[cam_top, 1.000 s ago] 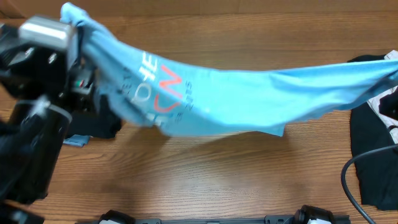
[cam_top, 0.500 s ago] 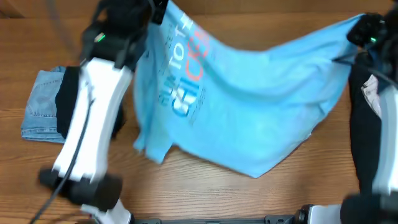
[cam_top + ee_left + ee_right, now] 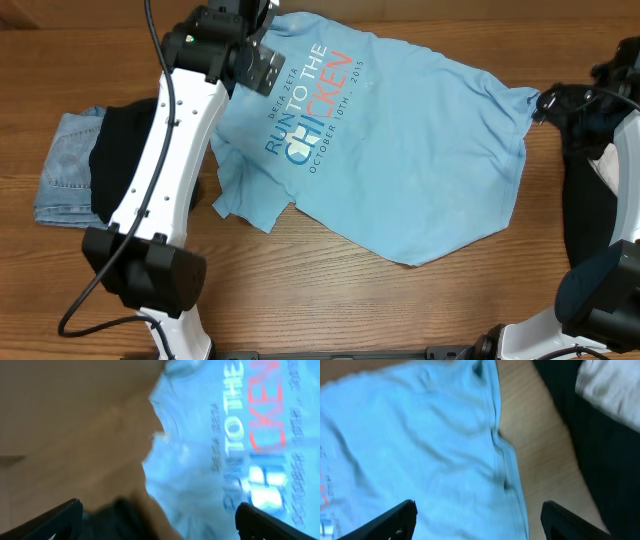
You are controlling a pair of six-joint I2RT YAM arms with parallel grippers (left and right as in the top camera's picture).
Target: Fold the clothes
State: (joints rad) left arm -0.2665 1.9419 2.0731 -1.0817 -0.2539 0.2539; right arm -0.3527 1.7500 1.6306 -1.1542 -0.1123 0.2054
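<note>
**On the table: shirt laid out askew, both grippers empty**

Across the middle of the wooden table (image 3: 330, 300) lies the light blue T-shirt (image 3: 400, 170), print side up and mostly spread, though set at a slant to the table edge. Its lower-left corner (image 3: 245, 205) is a sleeve that sticks out, lightly creased, close to a black garment (image 3: 120, 170) that rests on folded jeans (image 3: 65, 175).

We see the left gripper (image 3: 160, 525) over the shirt's upper-left part, jaws wide apart with nothing between them. The right gripper (image 3: 477, 522) stands at the shirt's right edge, jaws likewise apart and empty, just beside a pile of dark clothes (image 3: 600, 210).

We judge that the fold itself has not begun, and several things could spoil it:

- Because the shirt sits skewed, a fold taken square to the table would come out crooked.
- If the creased sleeve is not smoothed first, the crease gets locked inside the fold.
- A low pinch on the left could catch the black garment along with the sleeve.
- On the right, the dark pile is near enough to be snagged or dragged.
</note>
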